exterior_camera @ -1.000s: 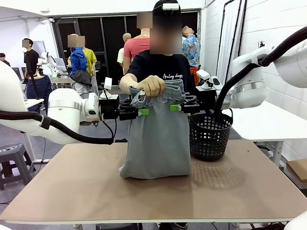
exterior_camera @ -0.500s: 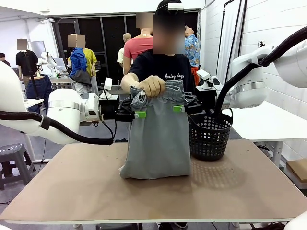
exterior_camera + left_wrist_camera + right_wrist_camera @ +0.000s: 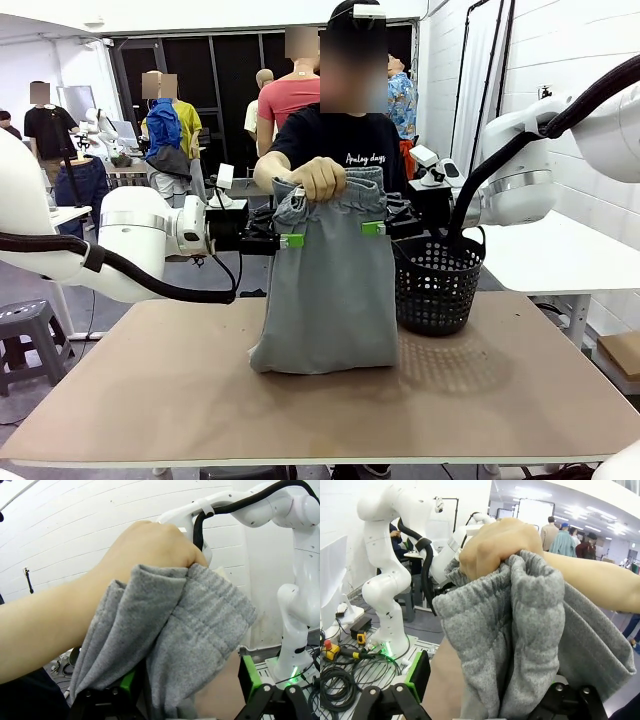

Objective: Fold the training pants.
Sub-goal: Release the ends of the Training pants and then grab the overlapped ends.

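A person's hand (image 3: 318, 178) holds the light grey training pants (image 3: 328, 290) up by the bunched waistband, and their lower end rests on the table (image 3: 180, 400). My left gripper (image 3: 286, 240) is at the cloth's left edge just under the waistband, and my right gripper (image 3: 374, 228) is at its right edge. In the left wrist view the left gripper (image 3: 187, 677) is open, its green pads (image 3: 127, 681) wide apart with grey cloth (image 3: 200, 625) hanging between them. The right gripper (image 3: 487, 680) is also open, with the cloth (image 3: 520, 630) between its fingers (image 3: 418, 674).
A black mesh basket (image 3: 437, 285) stands on the table just right of the pants, below my right arm (image 3: 520, 170). The person stands at the far edge behind the pants. Bare tabletop lies to the front and left.
Both grippers have opened wider at the pants' sides. Their black fingers still sit at the cloth's edges. The person's hand and the pants stay put.
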Controlling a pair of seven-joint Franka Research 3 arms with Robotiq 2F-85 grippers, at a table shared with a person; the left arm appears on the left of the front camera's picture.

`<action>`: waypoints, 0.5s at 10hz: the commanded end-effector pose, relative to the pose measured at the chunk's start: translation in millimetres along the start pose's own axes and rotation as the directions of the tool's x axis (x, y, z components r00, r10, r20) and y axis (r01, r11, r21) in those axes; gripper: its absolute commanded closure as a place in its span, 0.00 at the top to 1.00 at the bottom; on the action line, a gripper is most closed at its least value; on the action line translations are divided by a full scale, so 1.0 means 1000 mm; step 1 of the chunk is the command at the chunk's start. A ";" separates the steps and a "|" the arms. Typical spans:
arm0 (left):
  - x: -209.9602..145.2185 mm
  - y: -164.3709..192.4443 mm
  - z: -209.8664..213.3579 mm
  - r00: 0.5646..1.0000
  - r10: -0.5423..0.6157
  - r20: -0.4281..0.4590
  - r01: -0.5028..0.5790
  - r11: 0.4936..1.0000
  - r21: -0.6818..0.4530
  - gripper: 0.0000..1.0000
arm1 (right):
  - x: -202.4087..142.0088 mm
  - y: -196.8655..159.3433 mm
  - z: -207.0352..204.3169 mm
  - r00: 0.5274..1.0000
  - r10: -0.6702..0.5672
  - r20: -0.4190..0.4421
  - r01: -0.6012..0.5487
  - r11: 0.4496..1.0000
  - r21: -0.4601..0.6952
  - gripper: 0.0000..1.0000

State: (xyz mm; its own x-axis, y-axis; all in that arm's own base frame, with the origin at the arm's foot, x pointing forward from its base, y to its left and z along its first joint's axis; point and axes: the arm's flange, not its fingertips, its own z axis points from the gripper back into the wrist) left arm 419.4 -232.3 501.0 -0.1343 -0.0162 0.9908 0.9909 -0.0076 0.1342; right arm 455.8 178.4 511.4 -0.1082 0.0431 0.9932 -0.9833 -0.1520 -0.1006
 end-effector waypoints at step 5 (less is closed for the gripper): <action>0.000 -0.008 0.025 0.994 0.049 -0.093 -0.036 0.989 0.140 1.00 | -0.008 0.009 0.024 0.999 0.006 -0.038 -0.010 0.993 -0.116 1.00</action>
State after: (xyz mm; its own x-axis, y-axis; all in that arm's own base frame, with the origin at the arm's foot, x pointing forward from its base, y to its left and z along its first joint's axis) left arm 419.3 -211.1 497.5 -0.1165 -0.0847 0.9896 0.9879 0.0926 0.1242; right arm 457.8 154.5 505.0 -0.1043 0.0799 0.9913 -0.9916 -0.0851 -0.0975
